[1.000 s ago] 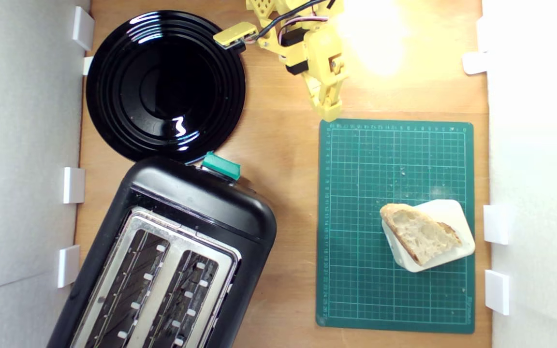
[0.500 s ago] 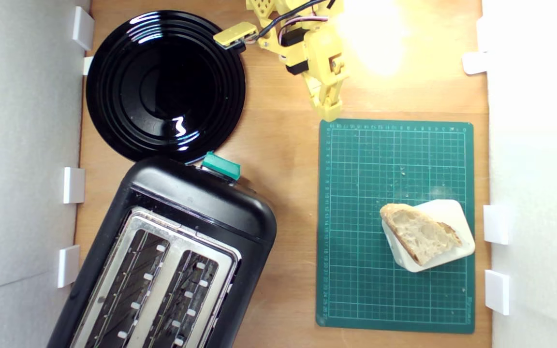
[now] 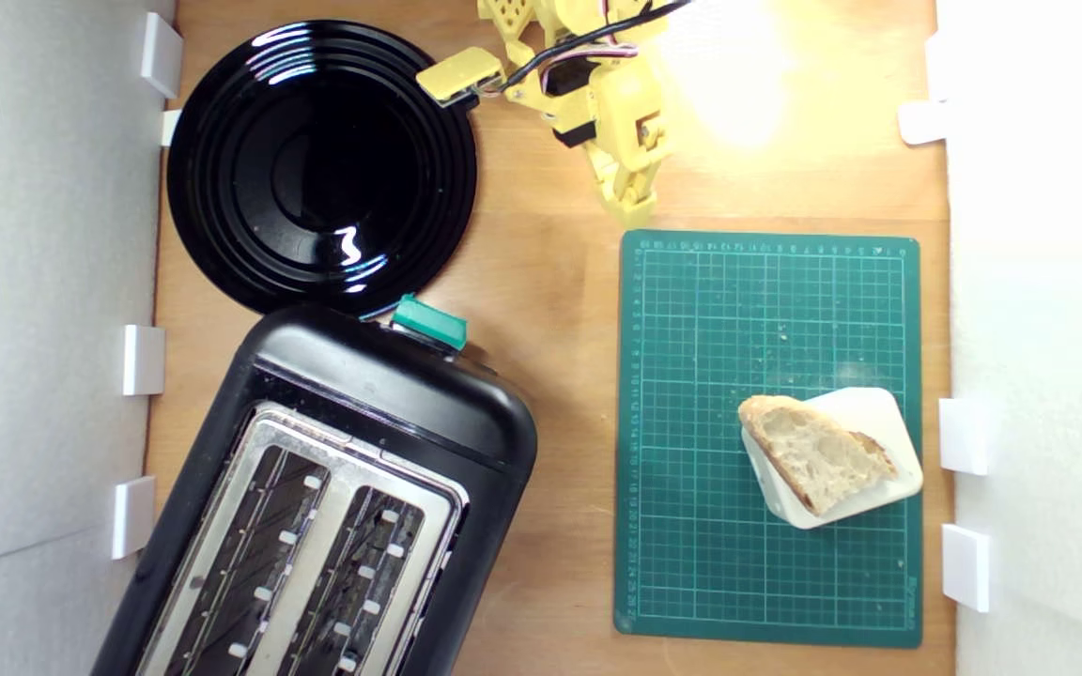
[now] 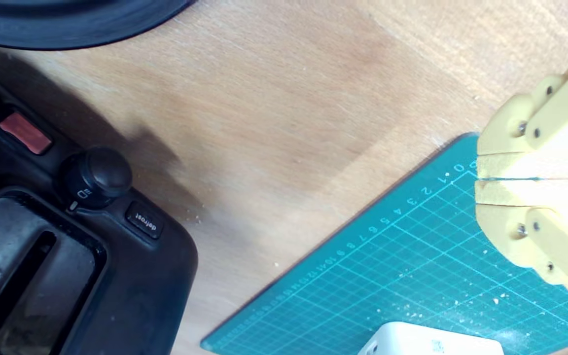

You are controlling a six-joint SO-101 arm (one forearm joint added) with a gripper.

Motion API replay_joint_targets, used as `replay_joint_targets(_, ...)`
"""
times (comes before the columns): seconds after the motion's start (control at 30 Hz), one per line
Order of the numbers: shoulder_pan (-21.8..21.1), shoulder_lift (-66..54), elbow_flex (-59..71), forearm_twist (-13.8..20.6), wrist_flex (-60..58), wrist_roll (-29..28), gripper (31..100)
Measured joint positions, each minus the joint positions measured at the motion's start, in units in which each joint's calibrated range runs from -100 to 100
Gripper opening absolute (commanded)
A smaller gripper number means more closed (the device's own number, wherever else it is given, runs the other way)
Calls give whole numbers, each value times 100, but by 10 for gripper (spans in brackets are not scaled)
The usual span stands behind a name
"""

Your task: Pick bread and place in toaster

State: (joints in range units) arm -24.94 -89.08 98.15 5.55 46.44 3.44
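Observation:
The bread (image 3: pixel 815 457), a wedge with pale crumb and brown crust, lies on a cream block (image 3: pixel 865 413) at the lower right of the green cutting mat (image 3: pixel 710 376) in the exterior view. The black toaster (image 3: pixel 381 394) with silver slots and a green lever knob (image 3: pixel 429 322) fills the lower left; its control end (image 4: pixel 96 177) shows in the wrist view. My yellow gripper (image 3: pixel 633 202) hangs just beyond the mat's far-left corner, far from the bread. In the wrist view the gripper (image 4: pixel 481 179) is shut and empty, with only a thin slit between its fingers.
A round black plate (image 3: pixel 222 122) sits at the exterior view's upper left, touching the toaster's far end. White brackets (image 3: pixel 964 435) line both side walls. Bright glare covers the wood beside the arm at the top. Crumbs dot the mat.
The gripper has drawn back slightly from the mat's edge towards the arm's base. Bread, toaster and plate have not moved.

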Motion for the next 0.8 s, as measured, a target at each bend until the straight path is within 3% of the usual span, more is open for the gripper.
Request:
replay_joint_targets(0.4, 0, 1764, 0, 0, -2466, -10, 355)
replay_joint_targets(0.8, 0, 4528, 0, 0, -5432, -16, 355)
